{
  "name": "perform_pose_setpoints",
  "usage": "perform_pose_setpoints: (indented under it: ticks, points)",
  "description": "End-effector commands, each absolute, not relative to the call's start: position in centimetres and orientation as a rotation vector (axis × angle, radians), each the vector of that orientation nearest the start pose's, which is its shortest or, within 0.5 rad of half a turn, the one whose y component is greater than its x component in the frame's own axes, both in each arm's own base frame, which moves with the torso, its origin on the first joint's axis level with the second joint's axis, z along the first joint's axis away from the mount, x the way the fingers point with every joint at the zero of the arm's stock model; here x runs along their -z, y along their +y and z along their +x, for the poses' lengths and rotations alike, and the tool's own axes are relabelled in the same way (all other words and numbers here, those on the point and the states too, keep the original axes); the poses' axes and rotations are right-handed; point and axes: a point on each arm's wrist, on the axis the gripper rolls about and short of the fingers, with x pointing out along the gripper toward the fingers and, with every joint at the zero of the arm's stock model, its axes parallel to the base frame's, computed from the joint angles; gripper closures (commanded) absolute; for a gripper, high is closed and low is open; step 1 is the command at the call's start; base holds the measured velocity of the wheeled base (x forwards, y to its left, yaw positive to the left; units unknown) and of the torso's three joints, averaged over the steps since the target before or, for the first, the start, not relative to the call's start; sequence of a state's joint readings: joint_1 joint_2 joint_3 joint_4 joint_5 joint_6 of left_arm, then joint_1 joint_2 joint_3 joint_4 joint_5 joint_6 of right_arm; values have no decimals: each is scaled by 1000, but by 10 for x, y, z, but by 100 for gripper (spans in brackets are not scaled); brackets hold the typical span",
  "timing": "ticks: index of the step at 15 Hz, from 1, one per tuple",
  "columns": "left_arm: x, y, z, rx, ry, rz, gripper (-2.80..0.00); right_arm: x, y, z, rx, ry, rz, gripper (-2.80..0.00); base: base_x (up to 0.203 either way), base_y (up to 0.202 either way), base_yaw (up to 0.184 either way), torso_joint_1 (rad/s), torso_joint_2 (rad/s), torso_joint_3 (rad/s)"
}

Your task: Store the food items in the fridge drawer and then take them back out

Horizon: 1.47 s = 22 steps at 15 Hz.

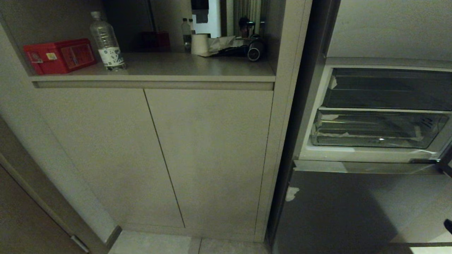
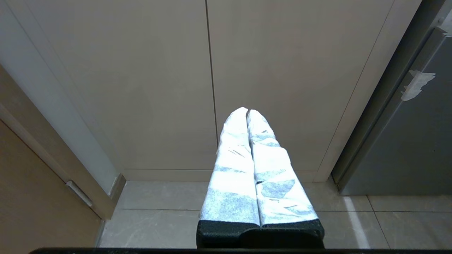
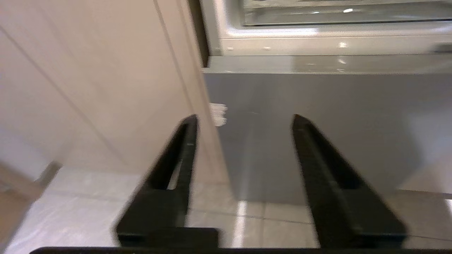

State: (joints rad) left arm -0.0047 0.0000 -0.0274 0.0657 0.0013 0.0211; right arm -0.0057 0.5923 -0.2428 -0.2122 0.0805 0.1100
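Note:
The fridge drawer [image 1: 378, 128], a wide clear bin with white tape scraps on its front, sits pushed in inside the open fridge at the right. Its lower edge also shows in the right wrist view as the fridge drawer [image 3: 335, 14]. The food items are out of view. My right gripper [image 3: 244, 120] is open with nothing between its black fingers. It hangs low in front of the grey fridge panel [image 3: 317, 123], below the drawer. My left gripper [image 2: 247, 111], its fingers wrapped in white, is shut and empty, facing the beige cabinet doors [image 2: 141, 88].
A beige cabinet [image 1: 208, 155] fills the middle, its shelf holding a red box [image 1: 58, 56], a water bottle [image 1: 107, 42] and a paper roll [image 1: 200, 43]. A darker drawer [image 1: 388, 88] sits above the clear one. Tiled floor [image 2: 159, 218] lies below, a wooden door frame [image 1: 31, 197] at left.

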Motion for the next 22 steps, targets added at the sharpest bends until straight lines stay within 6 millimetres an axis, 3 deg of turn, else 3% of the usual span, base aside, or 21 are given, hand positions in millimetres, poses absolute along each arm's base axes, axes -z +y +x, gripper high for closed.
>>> perform_pose_setpoints:
  ticks: [1,7,18,22]
  points:
    - [-76,0,-25,3,40,22,0,-163,2,110,-83,333,136,-280,0,0,0,0,0,0]
    - [-76,0,-25,3,40,22,0,-133,3,219,-121,335,140,-280,0,0,0,0,0,0]
    - [-76,0,-25,3,40,21,0,-92,1,353,-66,25,56,-280,0,0,0,0,0,0]
    - [-76,0,-25,3,40,21,0,-85,1,383,-59,-27,55,-280,0,0,0,0,0,0]
